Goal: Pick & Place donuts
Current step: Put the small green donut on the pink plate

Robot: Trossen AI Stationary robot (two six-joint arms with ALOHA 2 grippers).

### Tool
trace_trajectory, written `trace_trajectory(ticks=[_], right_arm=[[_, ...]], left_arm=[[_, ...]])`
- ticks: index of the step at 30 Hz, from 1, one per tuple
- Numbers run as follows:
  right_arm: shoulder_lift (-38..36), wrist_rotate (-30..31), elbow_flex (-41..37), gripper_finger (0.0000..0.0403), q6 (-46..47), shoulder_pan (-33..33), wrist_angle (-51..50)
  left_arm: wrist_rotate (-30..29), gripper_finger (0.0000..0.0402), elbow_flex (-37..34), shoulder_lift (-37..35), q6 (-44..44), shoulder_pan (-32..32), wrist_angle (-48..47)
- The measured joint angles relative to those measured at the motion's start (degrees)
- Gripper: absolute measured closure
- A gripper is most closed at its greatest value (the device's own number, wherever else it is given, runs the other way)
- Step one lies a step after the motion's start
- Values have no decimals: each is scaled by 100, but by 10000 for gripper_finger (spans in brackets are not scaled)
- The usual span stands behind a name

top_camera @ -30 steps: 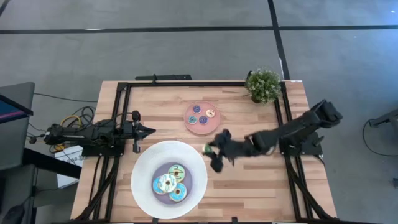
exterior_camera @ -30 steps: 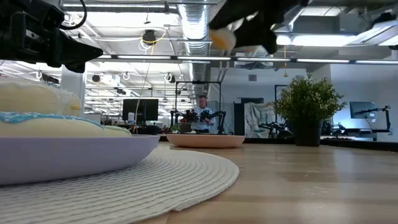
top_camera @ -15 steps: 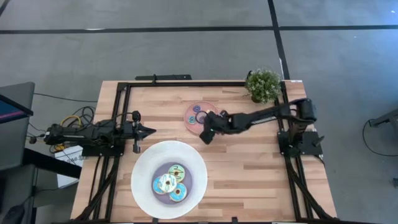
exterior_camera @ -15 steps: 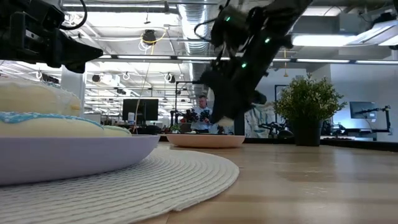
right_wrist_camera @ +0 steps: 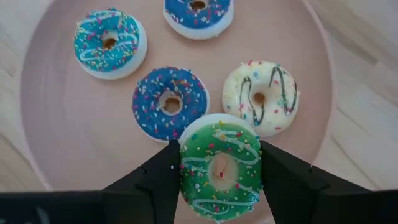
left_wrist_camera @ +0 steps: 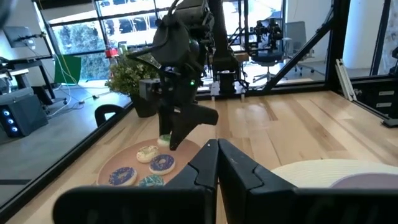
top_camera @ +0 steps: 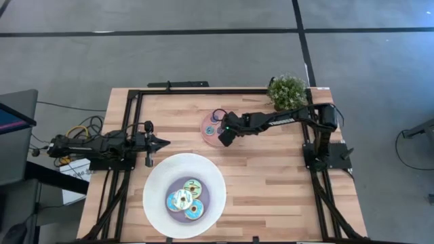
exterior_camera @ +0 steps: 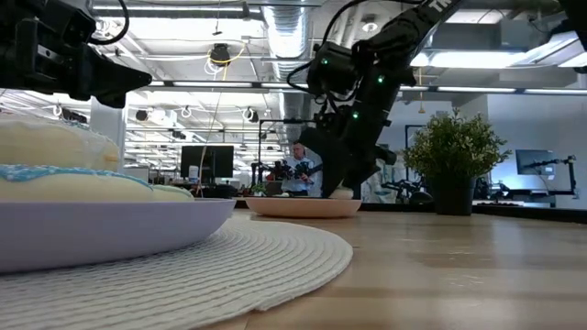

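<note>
My right gripper [right_wrist_camera: 219, 168] hangs low over the pink plate [right_wrist_camera: 56, 112], shut on a small green donut [right_wrist_camera: 219, 165]; in the high view it stands at the plate's near side [top_camera: 222, 137]. On that plate lie several small donuts: two blue [right_wrist_camera: 110, 42], a dark blue one [right_wrist_camera: 171, 102] and a cream one [right_wrist_camera: 261, 96]. Four larger donuts [top_camera: 184, 198] lie on the purple plate [top_camera: 156, 183]. My left gripper [top_camera: 163, 142] waits shut at the table's left side, apart from everything. My right gripper pinches the small green donut by its outer rim [right_wrist_camera: 185, 163], one finger [right_wrist_camera: 158, 177] on each side, coming from above and pointing down. The donut lies flat between the fingers just over the pink plate [left_wrist_camera: 127, 158]; whether it touches the plate, I cannot tell.
A potted plant [top_camera: 287, 93] stands at the table's far right corner, close behind the right arm. The purple plate sits on a round woven mat [exterior_camera: 275, 257] at the near edge. Bare wood lies to the right of both plates [top_camera: 271, 176].
My right gripper, shut on the green donut the whole time, has travelled from high beside the white mat's right rim toward the far edge and a little left, and has come down over the pink plate. The donut went with it. The left arm kept still.
</note>
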Motion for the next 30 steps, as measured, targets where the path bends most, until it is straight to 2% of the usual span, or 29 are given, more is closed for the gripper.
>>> trace_trajectory(ticks=[7, 12, 19, 21, 30], right_arm=[[0, -103, 0, 214, -4, 1, -46], [102, -444, 4, 214, -42, 1, 36], [361, -394, 6, 214, -54, -31, 152], [461, -292, 42, 214, -57, -30, 502], [459, -290, 161, 214, -59, -30, 679]], left_arm=[[0, 401, -1, 4, 0, 2, -1], [1, 401, 1, 4, 0, 2, 0], [-4, 401, 1, 6, 0, 0, -3], [1, 401, 1, 7, 0, 1, -2], [3, 401, 1, 6, 0, 2, -2]])
